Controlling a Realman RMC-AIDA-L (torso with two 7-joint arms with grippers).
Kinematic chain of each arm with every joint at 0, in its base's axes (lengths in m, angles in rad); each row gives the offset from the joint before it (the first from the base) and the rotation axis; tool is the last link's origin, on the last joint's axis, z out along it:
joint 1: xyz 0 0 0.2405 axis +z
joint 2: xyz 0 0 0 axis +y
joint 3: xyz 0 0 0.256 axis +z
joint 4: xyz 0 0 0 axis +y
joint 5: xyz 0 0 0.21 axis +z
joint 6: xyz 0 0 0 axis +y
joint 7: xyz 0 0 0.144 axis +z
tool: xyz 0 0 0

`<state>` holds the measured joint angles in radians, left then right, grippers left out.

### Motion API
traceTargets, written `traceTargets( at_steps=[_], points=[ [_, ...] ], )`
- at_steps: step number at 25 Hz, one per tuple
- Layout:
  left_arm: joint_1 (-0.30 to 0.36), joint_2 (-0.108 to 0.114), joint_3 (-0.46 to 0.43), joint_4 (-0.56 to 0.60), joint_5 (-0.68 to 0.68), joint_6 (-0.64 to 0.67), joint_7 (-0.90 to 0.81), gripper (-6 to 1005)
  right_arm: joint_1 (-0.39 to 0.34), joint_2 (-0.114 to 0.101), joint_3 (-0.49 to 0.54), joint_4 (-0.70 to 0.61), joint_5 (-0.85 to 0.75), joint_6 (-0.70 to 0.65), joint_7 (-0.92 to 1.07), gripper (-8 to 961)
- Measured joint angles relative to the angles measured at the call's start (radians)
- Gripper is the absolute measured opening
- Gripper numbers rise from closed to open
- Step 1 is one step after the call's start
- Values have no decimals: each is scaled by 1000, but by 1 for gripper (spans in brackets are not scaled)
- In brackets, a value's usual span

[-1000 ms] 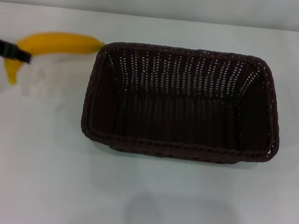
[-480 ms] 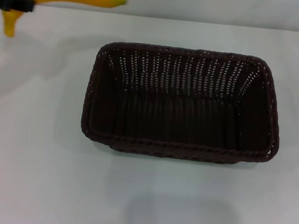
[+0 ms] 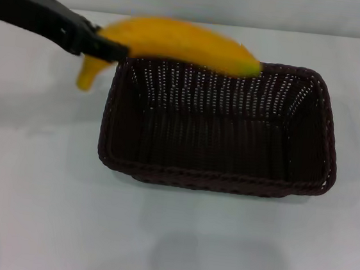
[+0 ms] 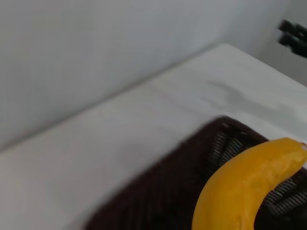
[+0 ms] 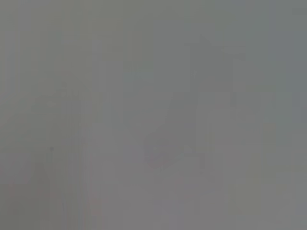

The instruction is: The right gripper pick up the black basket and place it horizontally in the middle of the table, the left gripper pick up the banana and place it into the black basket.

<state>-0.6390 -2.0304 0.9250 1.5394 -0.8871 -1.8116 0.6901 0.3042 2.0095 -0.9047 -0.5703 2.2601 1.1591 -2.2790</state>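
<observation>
The black basket [image 3: 220, 123] sits horizontally mid-worktop [image 3: 43, 211]: done. The left pincer [image 3: 105, 46], clamped on the banana [image 3: 177, 41], holds it above the rim; release remains. The right pincer shows only far off.

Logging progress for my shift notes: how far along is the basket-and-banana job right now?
Done: the dark woven wicker basket sits lengthwise mid-table on the white table. In hand: the left tool holds the glossy yellow banana in the air over the basket's far rim. Left: lowering it inside and releasing. The right tool shows only far off.
</observation>
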Motion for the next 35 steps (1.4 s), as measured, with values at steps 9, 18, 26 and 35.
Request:
traceTargets(
  at_steps=[9, 18, 26, 35],
  points=[
    [-44, -31, 43, -83, 11, -13, 11, 495, -12, -2, 11, 0, 1, 1, -5, 872],
    [89, -44, 34, -51, -56, 230, 152, 861, -55, -6, 52, -10, 1, 3, -5, 872],
    [381, -51, 37, -111, -554, 490, 525, 889, -120, -7, 142, 1, -5, 53, -17, 872],
    [594, -51, 33, -635, -1302, 404, 1310, 884, -176, -8, 224, 121, 1, 217, -162, 872]
  ],
)
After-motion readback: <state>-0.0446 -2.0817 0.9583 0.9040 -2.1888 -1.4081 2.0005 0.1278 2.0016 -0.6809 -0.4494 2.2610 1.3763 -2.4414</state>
